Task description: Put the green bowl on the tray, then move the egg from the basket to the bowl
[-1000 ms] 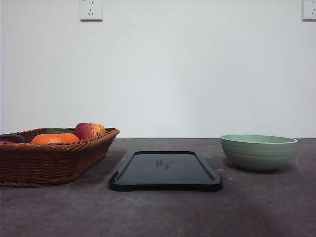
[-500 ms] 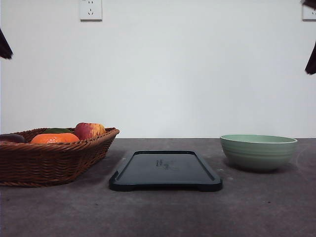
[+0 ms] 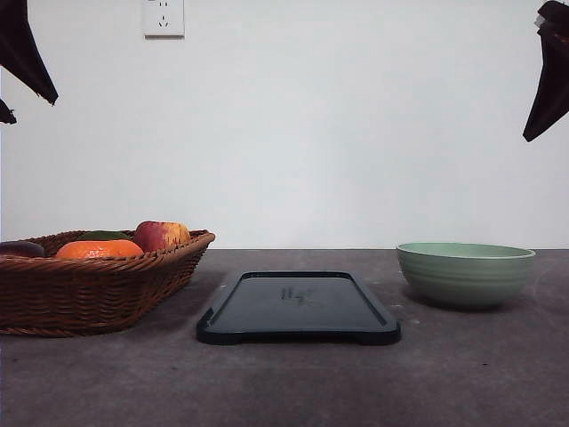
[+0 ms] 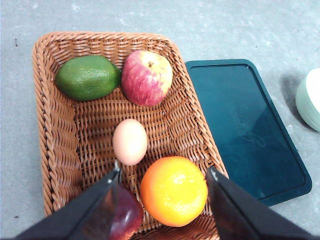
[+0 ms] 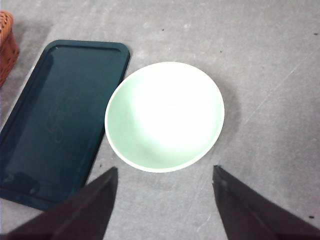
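Note:
The green bowl point(image 3: 465, 274) stands empty on the table to the right of the dark tray point(image 3: 298, 307), a small gap between them. My right gripper point(image 5: 165, 170) hangs open high above the bowl point(image 5: 165, 115); one of its fingers point(image 3: 551, 80) shows at the upper right of the front view. The egg point(image 4: 130, 141) lies in the middle of the wicker basket point(image 4: 50, 130), between the apple and the orange. My left gripper point(image 4: 164, 172) hovers open well above the basket, its fingers point(image 3: 27, 53) at the upper left of the front view. The tray point(image 4: 240, 130) is bare.
The basket point(image 3: 89, 289) at the left also holds a red-yellow apple point(image 4: 146, 77), a green fruit point(image 4: 87, 76), an orange point(image 4: 173, 190) and a dark red fruit point(image 4: 125, 215). Bare grey table lies in front of the tray and bowl. A white wall stands behind.
Both grippers have come down into the upper corners of the front view, where a second ago neither was seen. Bowl, tray and basket have not moved.

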Robot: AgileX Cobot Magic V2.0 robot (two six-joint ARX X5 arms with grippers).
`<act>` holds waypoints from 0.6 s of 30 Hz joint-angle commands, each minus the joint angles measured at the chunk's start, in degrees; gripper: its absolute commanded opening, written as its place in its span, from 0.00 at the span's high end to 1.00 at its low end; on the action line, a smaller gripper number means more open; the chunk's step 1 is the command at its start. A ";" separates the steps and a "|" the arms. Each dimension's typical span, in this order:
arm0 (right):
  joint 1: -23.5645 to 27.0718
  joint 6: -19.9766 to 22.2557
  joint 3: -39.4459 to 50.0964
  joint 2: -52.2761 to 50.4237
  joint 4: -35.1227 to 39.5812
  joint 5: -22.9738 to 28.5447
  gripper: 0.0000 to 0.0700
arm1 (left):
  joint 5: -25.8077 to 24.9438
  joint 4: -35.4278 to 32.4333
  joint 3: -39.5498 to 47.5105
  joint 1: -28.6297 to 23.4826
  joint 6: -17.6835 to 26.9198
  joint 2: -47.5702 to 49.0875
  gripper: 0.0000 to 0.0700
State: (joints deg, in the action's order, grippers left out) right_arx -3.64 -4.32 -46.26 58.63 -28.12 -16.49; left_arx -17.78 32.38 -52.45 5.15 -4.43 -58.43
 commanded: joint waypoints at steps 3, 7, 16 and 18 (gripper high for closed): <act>-0.09 -1.03 -1.13 0.46 -0.18 0.01 0.45 | -0.20 -0.61 -1.40 0.13 0.74 -0.36 0.50; 0.00 -1.29 -2.18 0.94 -1.39 0.26 0.45 | -0.20 -0.68 -1.40 0.13 0.61 -0.37 0.50; 1.43 -1.42 -13.65 9.73 -14.88 1.75 0.45 | -0.20 -0.68 -1.40 0.13 0.31 -0.37 0.50; 1.91 -1.35 -17.42 13.25 -18.81 1.73 0.45 | -0.20 -0.66 -1.40 0.13 0.30 -0.37 0.50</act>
State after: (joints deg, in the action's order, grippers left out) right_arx -1.83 -4.97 -61.85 70.22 -46.20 -14.81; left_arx -17.78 32.36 -52.45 5.15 -4.45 -58.43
